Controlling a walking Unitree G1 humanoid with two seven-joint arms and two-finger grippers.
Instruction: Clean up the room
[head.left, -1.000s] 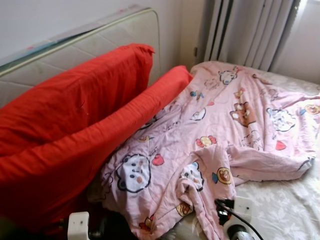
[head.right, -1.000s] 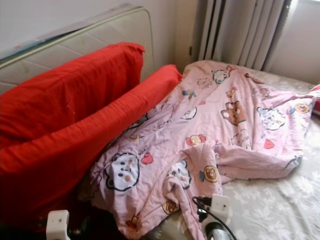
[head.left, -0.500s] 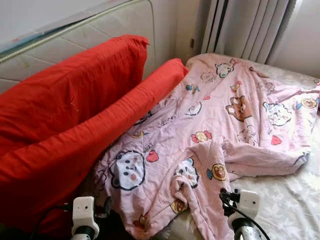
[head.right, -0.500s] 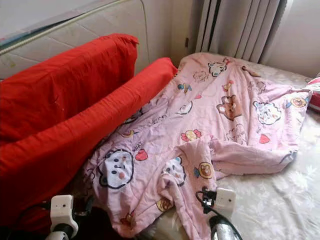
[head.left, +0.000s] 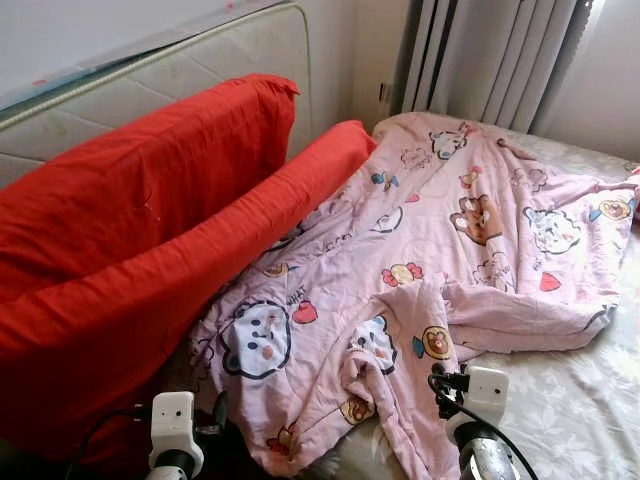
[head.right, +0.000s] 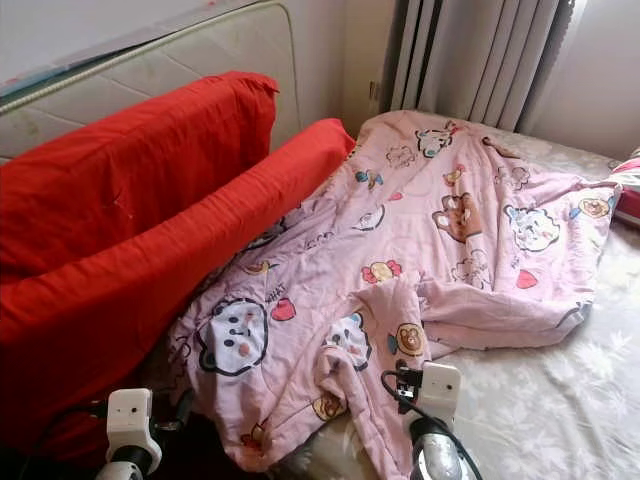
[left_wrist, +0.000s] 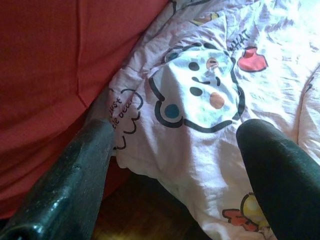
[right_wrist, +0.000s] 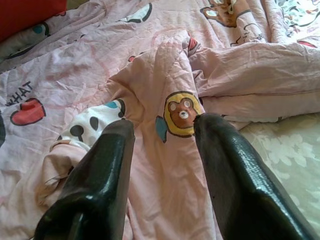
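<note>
A crumpled pink blanket (head.left: 440, 240) printed with cartoon animals lies spread over the bed, its near corner bunched and hanging off the edge. Two red pillows (head.left: 150, 190) lean against the headboard to its left, and the lower one (head.left: 200, 270) touches the blanket's edge. My left gripper (left_wrist: 178, 130) is open, hovering over the blanket's near left corner beside the red pillow. My right gripper (right_wrist: 165, 125) is also open, just above the bunched fold with a bear print (right_wrist: 181, 113). Neither holds anything. Both wrists show at the bottom of the eye views (head.left: 175, 430) (head.left: 445, 385).
The white floral bed sheet (head.left: 570, 410) is bare at the near right. A padded cream headboard (head.left: 150, 80) stands behind the pillows. Grey curtains (head.left: 490, 60) hang at the back. A pink and red item (head.right: 630, 195) lies at the right edge. Dark floor (left_wrist: 145, 205) shows below the blanket corner.
Both wrists have risen further into the lower edge of the eye views, and the camera has shifted slightly. The blanket and pillows lie as before.
</note>
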